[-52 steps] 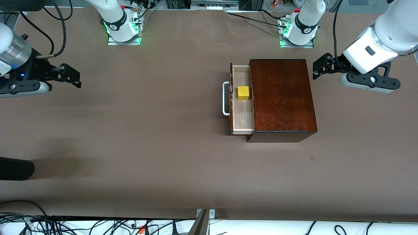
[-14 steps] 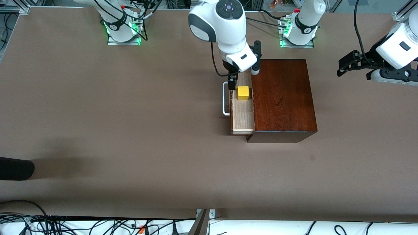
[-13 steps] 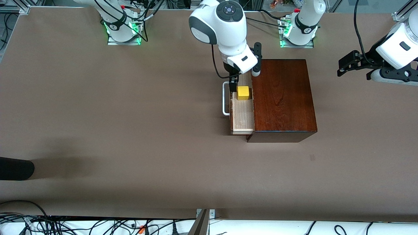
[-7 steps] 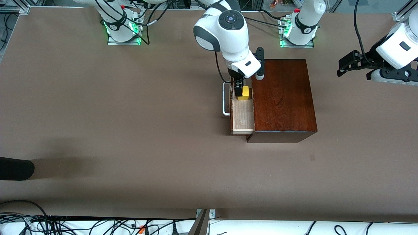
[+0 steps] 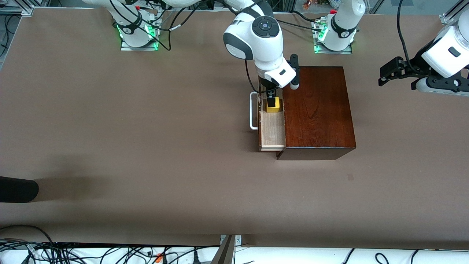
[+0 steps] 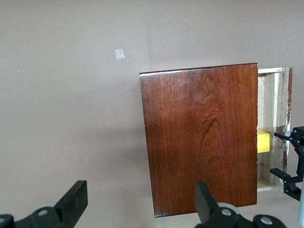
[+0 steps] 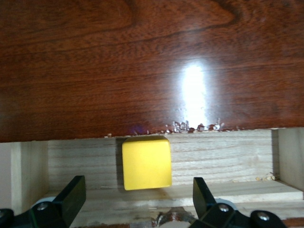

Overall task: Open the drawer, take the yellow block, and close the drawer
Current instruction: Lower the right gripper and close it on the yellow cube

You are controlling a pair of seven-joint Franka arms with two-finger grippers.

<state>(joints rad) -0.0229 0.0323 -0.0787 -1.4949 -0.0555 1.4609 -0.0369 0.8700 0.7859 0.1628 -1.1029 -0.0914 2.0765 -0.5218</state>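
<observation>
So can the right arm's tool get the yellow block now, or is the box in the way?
Probably yes. The drawer is pulled out, so the yellow block sits uncovered in it, beside the wooden box. The right tool is open just above the block, with nothing between them. The left tool waits off past the box.

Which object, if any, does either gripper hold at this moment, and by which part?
Nothing is held. The right gripper hangs open over the yellow block in the drawer; the left gripper waits open, off the box's end.
</observation>
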